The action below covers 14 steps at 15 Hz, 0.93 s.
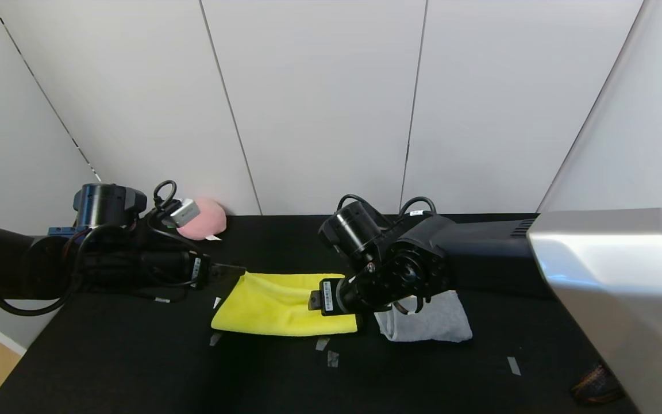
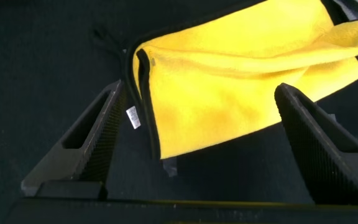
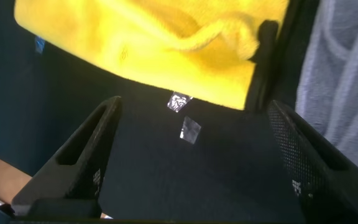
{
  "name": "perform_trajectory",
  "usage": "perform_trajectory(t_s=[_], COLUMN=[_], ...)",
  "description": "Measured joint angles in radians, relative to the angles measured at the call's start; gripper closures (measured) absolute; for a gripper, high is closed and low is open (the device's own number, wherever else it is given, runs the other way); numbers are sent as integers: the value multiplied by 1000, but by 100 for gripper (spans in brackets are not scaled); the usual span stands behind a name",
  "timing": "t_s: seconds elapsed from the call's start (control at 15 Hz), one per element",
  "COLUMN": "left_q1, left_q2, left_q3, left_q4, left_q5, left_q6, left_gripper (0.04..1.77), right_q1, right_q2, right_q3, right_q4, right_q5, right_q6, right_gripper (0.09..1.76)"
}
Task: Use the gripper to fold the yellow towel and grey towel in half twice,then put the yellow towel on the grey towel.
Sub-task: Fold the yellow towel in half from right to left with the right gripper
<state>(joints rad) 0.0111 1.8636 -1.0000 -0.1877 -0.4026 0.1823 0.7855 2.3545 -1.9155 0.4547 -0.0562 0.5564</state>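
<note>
The yellow towel (image 1: 285, 310) lies folded into a long strip at the middle of the black table (image 1: 135, 368). Its dark edging and small white tag (image 2: 133, 117) show in the left wrist view. My left gripper (image 1: 231, 275) is open at the strip's left end, its fingers (image 2: 89, 146) either side of the towel (image 2: 241, 81), holding nothing. My right gripper (image 1: 315, 301) is open at the strip's right end, just off the yellow towel's edge (image 3: 148, 43), with bare table between its fingers (image 3: 82, 149). The grey towel (image 1: 431, 322) lies folded to the right, partly under my right arm and beside the yellow towel (image 3: 347, 81).
A pink plush peach (image 1: 206, 218) sits at the back left by the wall. Small tape marks (image 1: 327, 351) dot the table in front of the towels, with another (image 1: 514, 365) to the right. A dark orange-striped object (image 1: 595, 386) lies at the front right corner.
</note>
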Motion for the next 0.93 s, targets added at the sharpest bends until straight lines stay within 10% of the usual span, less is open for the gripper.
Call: perform_trajectory(t_s=[0.93], left_q1=[4], left_q2=[-6], left_q3=[-1], left_q4=[-2], left_q5=[0], left_q6=[1], left_gripper=[11], right_q1=[-17], right_q2=[118], right_q3=[-65], right_q4=[-196], right_q5=[8], right_q6=[-19], right_gripper=[15])
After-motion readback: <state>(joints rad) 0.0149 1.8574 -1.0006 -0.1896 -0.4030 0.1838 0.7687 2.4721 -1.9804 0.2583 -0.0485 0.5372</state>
